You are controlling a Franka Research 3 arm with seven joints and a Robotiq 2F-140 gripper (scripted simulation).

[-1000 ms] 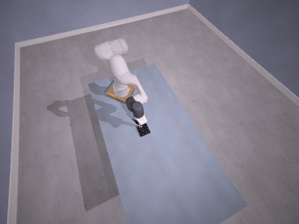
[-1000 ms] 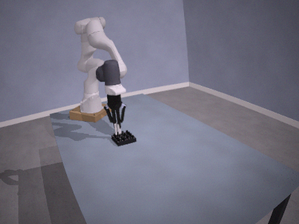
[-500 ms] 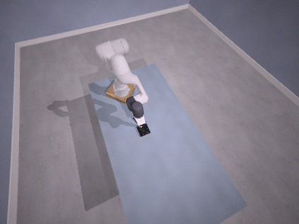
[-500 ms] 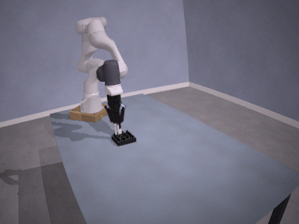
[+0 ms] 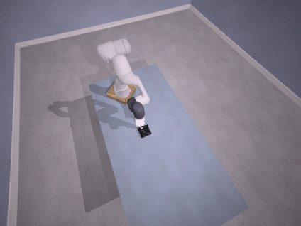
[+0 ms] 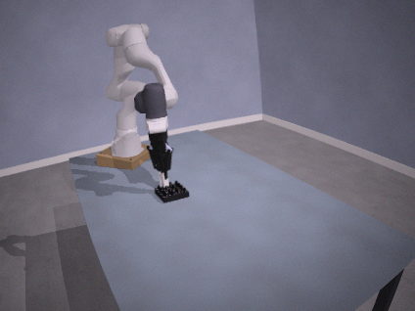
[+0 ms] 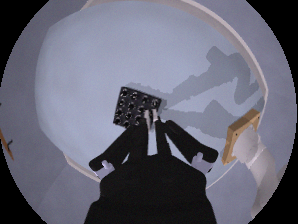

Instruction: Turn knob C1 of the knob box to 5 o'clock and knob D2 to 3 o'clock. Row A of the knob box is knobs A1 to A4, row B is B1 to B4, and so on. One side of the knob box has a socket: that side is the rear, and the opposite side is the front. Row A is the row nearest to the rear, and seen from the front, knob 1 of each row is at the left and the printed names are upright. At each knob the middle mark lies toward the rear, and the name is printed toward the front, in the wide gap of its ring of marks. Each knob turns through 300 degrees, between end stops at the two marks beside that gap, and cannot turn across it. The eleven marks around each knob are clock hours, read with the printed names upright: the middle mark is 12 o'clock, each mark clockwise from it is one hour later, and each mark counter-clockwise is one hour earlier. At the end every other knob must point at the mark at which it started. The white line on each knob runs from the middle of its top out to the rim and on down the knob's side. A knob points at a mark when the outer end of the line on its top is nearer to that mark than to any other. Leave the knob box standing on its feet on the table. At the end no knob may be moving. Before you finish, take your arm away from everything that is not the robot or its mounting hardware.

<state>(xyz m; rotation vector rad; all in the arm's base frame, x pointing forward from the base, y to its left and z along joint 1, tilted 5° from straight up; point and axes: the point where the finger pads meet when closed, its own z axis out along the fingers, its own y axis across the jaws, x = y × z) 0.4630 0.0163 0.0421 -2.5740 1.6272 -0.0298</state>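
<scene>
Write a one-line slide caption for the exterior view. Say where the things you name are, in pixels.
A white robot arm [image 6: 139,54] reaches down to a black knob box [image 6: 174,194] on a blue table [image 6: 254,235].

The gripper [image 5: 143,126] [image 6: 163,183] [image 7: 151,114] twists round.
At the knob box's [image 5: 144,131] [image 6: 174,193] [image 7: 133,110] 11 o'clock, seen from above, it now faces differently than a second ago, its black linkage looking narrower from out here.
</scene>
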